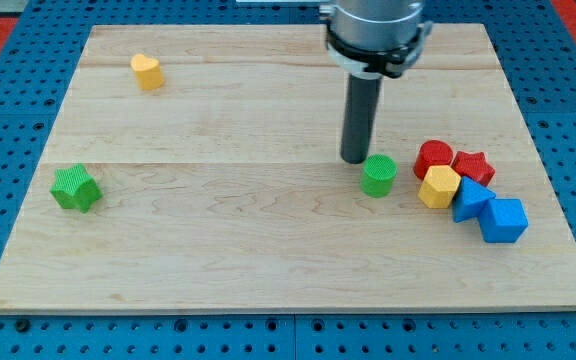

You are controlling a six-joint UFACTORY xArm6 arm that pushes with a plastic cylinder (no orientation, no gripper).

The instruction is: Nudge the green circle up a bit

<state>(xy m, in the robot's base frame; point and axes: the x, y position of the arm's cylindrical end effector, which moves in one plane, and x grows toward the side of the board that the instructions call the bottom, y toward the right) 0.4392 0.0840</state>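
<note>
- Green circle point(378, 176) sits right of centre on the desk point(268, 250), apart from the cluster at the view's right: red cylinder point(433, 159), red star point(473, 166), yellow hexagon point(439, 186), two blue blocks point(488, 210).
- My tip point(355, 159), the end effector, is a bare rod holding nothing; nothing on it opens or closes.
- Tip stands just up-left of the circle, near touching.
- Judgement: it is on the wrong side; it must get below the circle to push up.
- Green star point(76, 188) and yellow block point(147, 72) lie well off at the left.
</note>
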